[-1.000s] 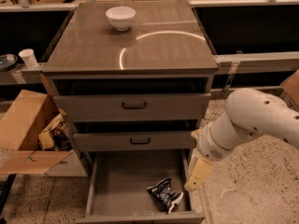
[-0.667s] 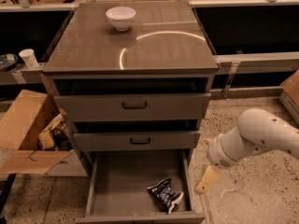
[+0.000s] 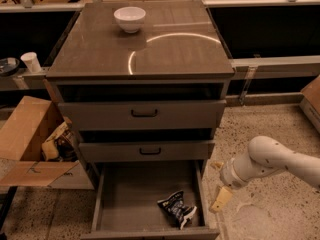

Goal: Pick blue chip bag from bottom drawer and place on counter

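Starting at the far left, a dark round object (image 3: pixel 7 66) is cut by the frame edge and too dim to name, and a white paper cup (image 3: pixel 31 61) stands just beside it. Nearer, an open cardboard box (image 3: pixel 25 134) sits against the cabinet's left side, and the crumpled jumble inside it is hard to make out. The counter (image 3: pixel 95 54) shows a curved light reflection and bears a white bowl (image 3: pixel 130 19) near its far edge. Below it, the top drawer (image 3: pixel 100 115) and the middle drawer (image 3: pixel 110 151), each with a black handle, have dark gaps above them that are lost in shadow. The bottom drawer (image 3: pixel 127 196) is pulled out toward the near side, and its front is partly cropped by the lower edge of the frame. The blue chip bag (image 3: pixel 176 208) lies crumpled on the drawer floor, toward the near right corner and close to the right wall. The gripper (image 3: pixel 221 200) hangs outside the drawer, just right of that wall and over the speckled floor (image 3: pixel 265 214), apart from the bag. Its pale fingers show, it is spread fully open, and it has hold of nothing that can be seen. Its white arm (image 3: pixel 270 159) runs off the right edge, where a tan box (image 3: pixel 312 101) is also cut off.
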`<state>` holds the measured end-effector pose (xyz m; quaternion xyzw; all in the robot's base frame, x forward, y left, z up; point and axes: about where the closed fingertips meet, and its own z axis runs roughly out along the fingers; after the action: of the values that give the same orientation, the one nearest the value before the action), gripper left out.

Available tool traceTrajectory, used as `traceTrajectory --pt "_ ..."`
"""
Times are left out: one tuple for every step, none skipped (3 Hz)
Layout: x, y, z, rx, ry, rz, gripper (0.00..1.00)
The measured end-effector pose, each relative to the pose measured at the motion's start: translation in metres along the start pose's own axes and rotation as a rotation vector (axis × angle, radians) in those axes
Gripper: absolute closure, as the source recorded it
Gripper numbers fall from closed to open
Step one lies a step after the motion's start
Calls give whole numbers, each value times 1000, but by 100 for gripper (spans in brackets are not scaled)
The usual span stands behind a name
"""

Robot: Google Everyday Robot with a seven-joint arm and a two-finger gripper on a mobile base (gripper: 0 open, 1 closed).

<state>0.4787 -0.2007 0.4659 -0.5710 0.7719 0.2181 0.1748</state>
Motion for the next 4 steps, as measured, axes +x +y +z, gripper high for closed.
traceTrajectory --pt "23 -23 60 -56 32 40 0" --pt "39 -35 112 -80 99 93 0" --pt "39 -35 112 -80 99 93 0" --pt "43 -37 142 -108 100 72 0"
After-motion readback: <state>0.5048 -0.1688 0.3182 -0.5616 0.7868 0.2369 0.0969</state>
